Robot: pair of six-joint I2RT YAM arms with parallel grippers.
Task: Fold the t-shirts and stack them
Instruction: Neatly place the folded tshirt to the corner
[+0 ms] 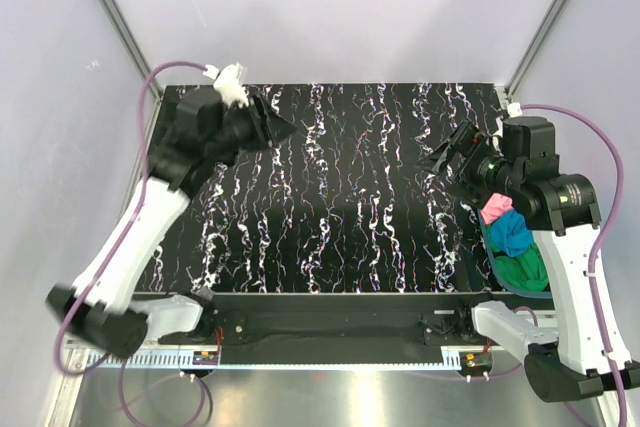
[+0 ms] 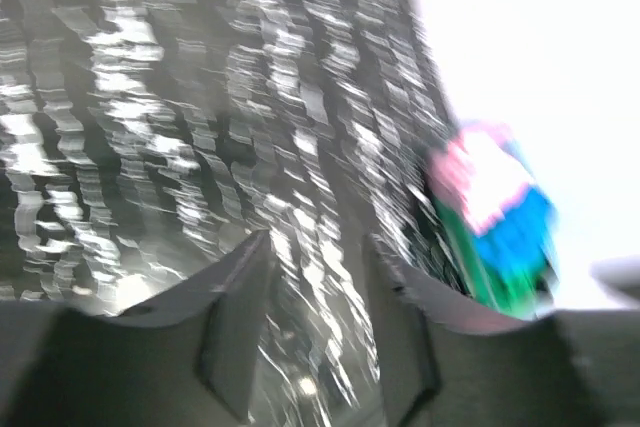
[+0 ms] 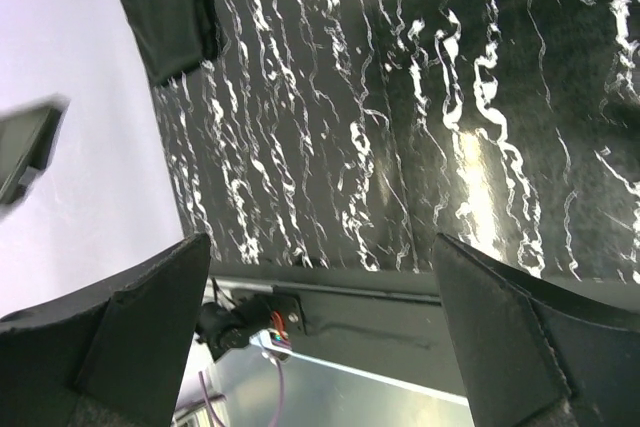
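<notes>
Table (image 1: 340, 207): black slab with white marble-like veining and a glare streak near the middle. The wide stretch between the two arms is open surface. Pale lilac walls (image 1: 340, 7) close it in at left, back and right, with metal posts (image 1: 110, 7) running into the back corners.

Left arm (image 1: 140, 237): reaches from the near left corner up along the left edge to the far left corner. The left gripper (image 1: 262, 125) points right, over the far left of the table. In its wrist view the jaws stand apart with only table between them, so it holds nothing.

Right arm (image 1: 565, 247): stands along the right edge. The right gripper (image 1: 452, 150) points left over the table's right side, jaws spread wide, nothing between them.

Tub (image 1: 492, 265): at the right edge by the near corner, mostly covered by the right arm. Cannot tell whether it stands on the table or just off it.

In the tub, crumpled and unfolded: green t-shirt (image 1: 525, 269) nearest, blue t-shirt (image 1: 512, 232) in the middle, pink t-shirt (image 1: 495, 209) farthest.

Hard to read:
- The left wrist view is motion-blurred, and the shirts are only colour patches there.
- The right wrist view shows a dark shape (image 3: 170, 12) at the far left edge. Black cloth or arm part, cannot tell.
</notes>
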